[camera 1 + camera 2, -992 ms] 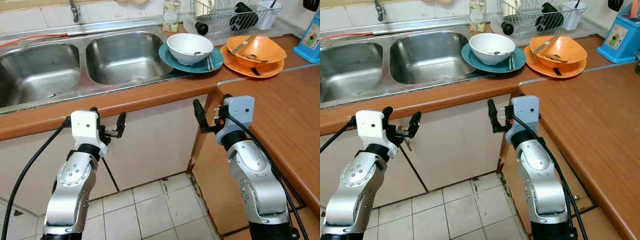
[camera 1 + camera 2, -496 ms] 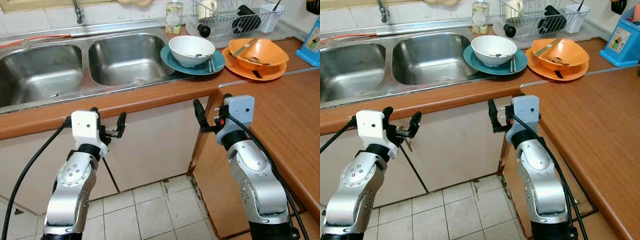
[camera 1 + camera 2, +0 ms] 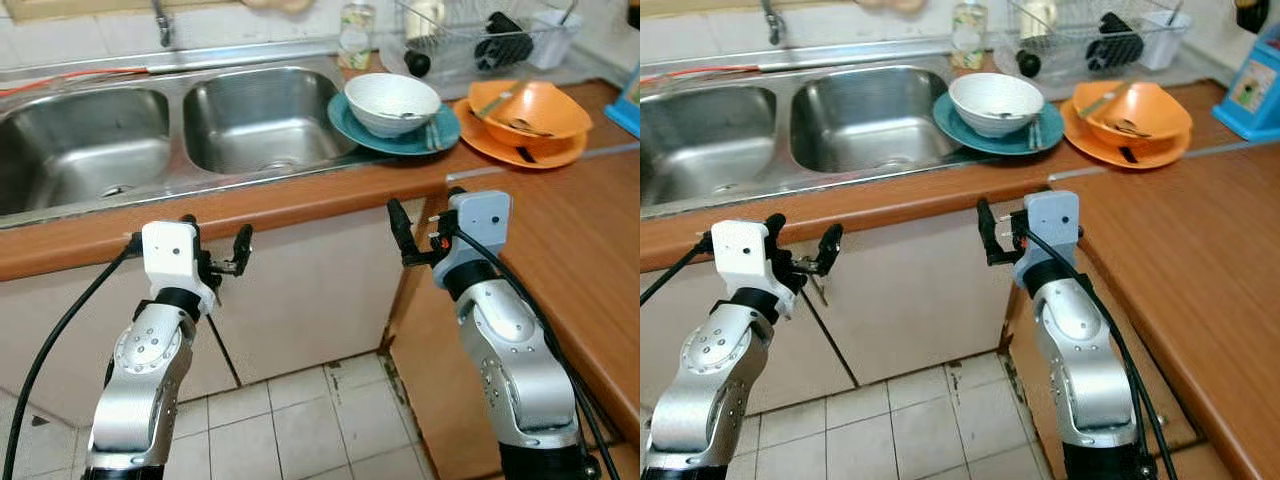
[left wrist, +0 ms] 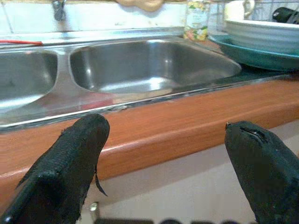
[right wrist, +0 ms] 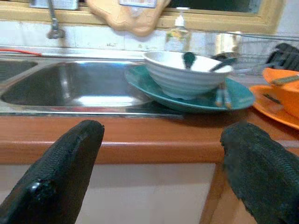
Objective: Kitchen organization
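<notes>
A double steel sink (image 3: pixel 150 135) is set into a wooden counter (image 3: pixel 300 200) that turns a corner on the right. The sink's left basin is cut off by the picture edge, and only the base of the tap (image 3: pixel 160 20) at the back edge shows.

The left hand (image 3: pixel 215 262) hangs in front of the cupboard doors, slightly above the height of the counter's front edge by the sink, with its two black fingers spread apart and holding nothing. The right hand (image 3: pixel 420 235) is held in front of the edge near the inner corner, above the counter top's height, fingers likewise spread and empty.

Beside the sink's right rim sits a teal plate (image 3: pixel 395 115) carrying a white bowl (image 3: pixel 392 100). A utensil rests inside the bowl and chopsticks lie on the plate, but both are too small to make out well. Just right of it, an orange bowl (image 3: pixel 530 105) holding utensils sits on an orange plate (image 3: pixel 520 148). Behind these, along the back edge, stand a bottle (image 3: pixel 355 35) and a wire dish rack (image 3: pixel 480 35), both cropped at the top, the rack's contents blurred. A blue object (image 3: pixel 1255 85) at the far right edge is partly cut off.
</notes>
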You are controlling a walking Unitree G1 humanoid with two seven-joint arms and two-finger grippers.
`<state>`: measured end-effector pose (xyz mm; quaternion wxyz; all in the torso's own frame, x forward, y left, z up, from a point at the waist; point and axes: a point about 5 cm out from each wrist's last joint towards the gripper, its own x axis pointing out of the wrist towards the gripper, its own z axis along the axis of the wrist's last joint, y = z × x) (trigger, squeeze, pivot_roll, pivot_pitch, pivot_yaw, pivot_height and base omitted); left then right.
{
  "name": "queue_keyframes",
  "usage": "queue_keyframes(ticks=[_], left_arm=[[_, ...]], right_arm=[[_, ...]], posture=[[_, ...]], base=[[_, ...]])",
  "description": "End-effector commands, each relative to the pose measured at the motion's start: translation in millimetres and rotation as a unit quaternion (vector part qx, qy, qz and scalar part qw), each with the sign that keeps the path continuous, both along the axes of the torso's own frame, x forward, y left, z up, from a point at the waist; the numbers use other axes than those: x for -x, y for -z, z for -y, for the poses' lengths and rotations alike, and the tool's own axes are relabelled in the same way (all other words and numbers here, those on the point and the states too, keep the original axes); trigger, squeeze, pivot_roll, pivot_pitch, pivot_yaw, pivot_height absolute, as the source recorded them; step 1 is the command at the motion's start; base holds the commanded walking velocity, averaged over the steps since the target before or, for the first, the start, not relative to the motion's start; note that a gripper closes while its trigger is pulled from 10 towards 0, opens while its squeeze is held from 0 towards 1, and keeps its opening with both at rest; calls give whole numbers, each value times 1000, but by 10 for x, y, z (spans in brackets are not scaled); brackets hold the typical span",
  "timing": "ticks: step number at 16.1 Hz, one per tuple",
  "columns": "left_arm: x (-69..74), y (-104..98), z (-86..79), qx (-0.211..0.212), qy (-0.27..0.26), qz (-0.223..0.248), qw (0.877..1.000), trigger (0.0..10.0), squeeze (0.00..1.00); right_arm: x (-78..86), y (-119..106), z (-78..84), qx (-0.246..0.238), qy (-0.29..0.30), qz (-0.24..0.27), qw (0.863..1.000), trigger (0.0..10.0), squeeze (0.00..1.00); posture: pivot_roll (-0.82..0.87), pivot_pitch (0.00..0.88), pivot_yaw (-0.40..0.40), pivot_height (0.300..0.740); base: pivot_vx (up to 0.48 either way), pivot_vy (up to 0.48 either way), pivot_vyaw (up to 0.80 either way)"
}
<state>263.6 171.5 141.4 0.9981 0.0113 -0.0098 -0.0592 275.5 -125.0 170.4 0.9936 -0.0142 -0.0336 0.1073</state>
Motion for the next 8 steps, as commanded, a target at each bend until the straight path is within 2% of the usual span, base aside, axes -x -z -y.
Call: queue_keyframes(ticks=[1,8], left_arm=[[-7,-58,26,-2,3,9,1000,10000,0],[4,-38,33,-2,6,6,1000,10000,0]], right_arm=[[-2,-53,5,1,-3,7,1000,10000,1000],[29,-42,-14,8,-11,6,1000,10000,1000]], posture=[[-30,0,25,740],[-38,0,29,740]], base=[[364,0,0],[365,0,0]])
